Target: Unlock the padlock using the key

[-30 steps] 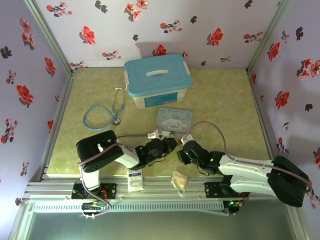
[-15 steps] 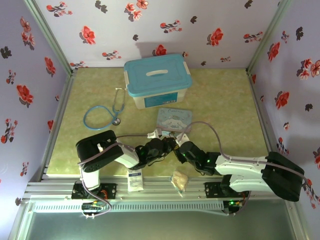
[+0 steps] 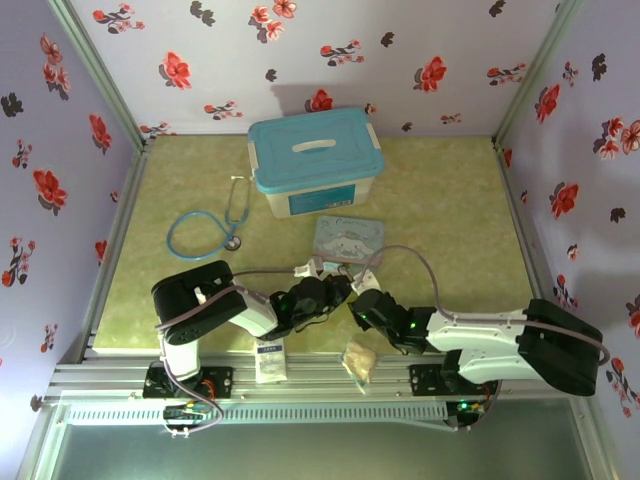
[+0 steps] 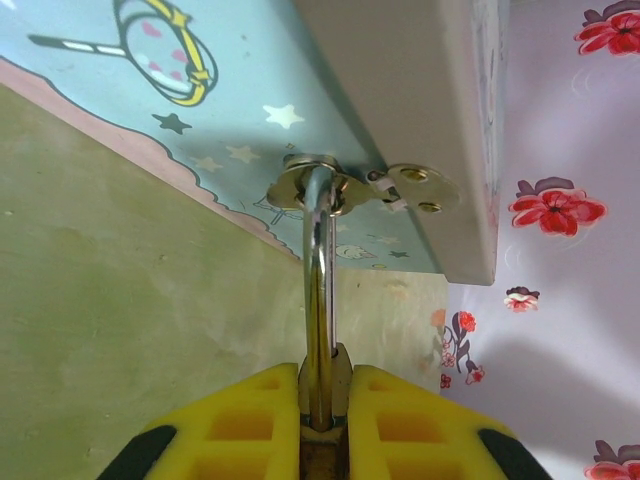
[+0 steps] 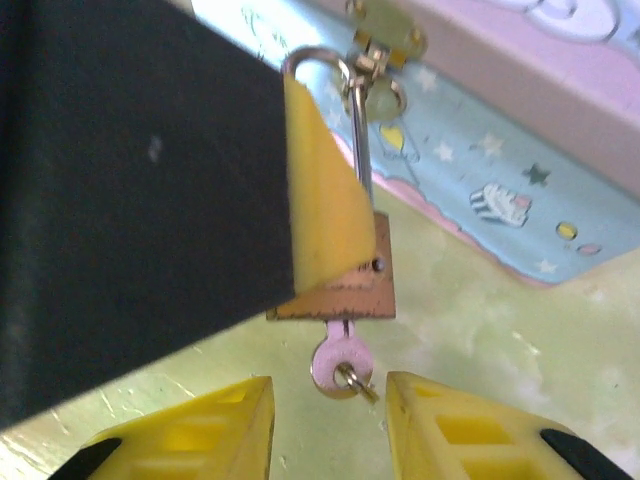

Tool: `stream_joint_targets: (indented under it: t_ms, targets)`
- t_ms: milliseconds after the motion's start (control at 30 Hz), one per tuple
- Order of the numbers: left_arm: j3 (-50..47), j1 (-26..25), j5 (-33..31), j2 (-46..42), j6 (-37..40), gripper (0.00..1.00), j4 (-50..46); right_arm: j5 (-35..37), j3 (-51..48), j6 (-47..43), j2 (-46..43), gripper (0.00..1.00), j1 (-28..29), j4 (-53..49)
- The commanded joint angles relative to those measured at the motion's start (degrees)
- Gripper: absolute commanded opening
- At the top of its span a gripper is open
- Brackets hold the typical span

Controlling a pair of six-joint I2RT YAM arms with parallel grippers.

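Right gripper (image 5: 328, 398) has its yellow fingers apart, one on either side of the head of the key (image 5: 340, 364) without visibly touching it. The key hangs from the bottom of the padlock (image 5: 336, 288), its blade already in the keyhole. Left gripper (image 4: 323, 392) is clamped on the padlock, holding it just off the cartoon tin (image 3: 349, 238), with the thin shackle threaded through the tin's hasp (image 4: 330, 186). So insertion looks done, while the unlocking itself is not. The shackle shows no sign of having sprung, though one leg is hidden behind the pad. What remains, as I judge it, is to pinch the key head, turn it and free the shackle.
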Motion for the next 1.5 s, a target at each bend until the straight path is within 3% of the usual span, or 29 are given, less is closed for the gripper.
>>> stream_joint_targets:
  t_ms: [0, 100, 233, 467, 567, 667, 1067, 1133, 1167, 1233, 1333, 1467]
  targets:
    - [-0.36, 0.37, -0.30, -2.53, 0.59, 0.00, 4.05, 2.52, 0.01, 1.45, 0.44, 0.38, 0.51, 1.12]
    - [-0.28, 0.38, -0.35, -2.45, 0.54, 0.00, 4.10, 3.54, -1.16, 0.82, -0.13, 0.38, 0.57, 4.10]
    - [-0.06, 0.26, 0.15, -2.09, -0.13, 0.00, 4.72, 4.13, 0.25, -3.75, 3.24, 0.24, 0.53, 8.14]
    - [0.42, -0.40, 1.15, -2.31, 0.29, 0.00, 4.33, 2.57, 0.43, -3.85, 5.72, 0.15, -0.46, 12.39]
    - [-0.42, -0.38, 1.05, -2.09, -0.20, 0.00, 4.83, -4.77, -1.87, -1.62, 4.27, 0.15, -3.39, 16.17]
    - [-0.76, -0.38, 1.70, -1.76, -0.61, 0.00, 5.50, -20.50, -5.38, 2.11, 3.98, 0.15, -9.41, 23.44]
    - [-1.56, -0.62, 2.55, -1.83, -1.06, 0.00, 6.28, -28.37, -6.75, 7.05, 6.20, 0.14, -13.82, 27.80]
    - [-2.10, -0.51, 2.33, -2.05, -0.78, 0.00, 6.11, -27.85, -7.57, 8.64, 5.14, 0.20, -14.47, 27.90]
    - [-2.41, -0.33, 2.20, -2.22, -0.68, 0.00, 6.03, -26.92, -7.54, 9.04, 4.23, 0.28, -14.52, 26.31]
    - [-3.08, 0.25, 2.11, -2.77, 0.04, 0.00, 5.16, -24.80, -7.46, 9.90, 1.36, 0.31, -14.57, 21.66]
    - [-4.01, 1.70, 2.43, -4.04, 1.34, 0.00, 2.17, -21.34, -8.14, 12.07, -5.33, 0.46, -14.74, 15.50]
    - [-4.67, 3.82, 3.91, -5.02, 3.45, 0.00, -1.50, -17.09, -10.19, 14.40, -14.64, 0.56, -15.22, 10.56]
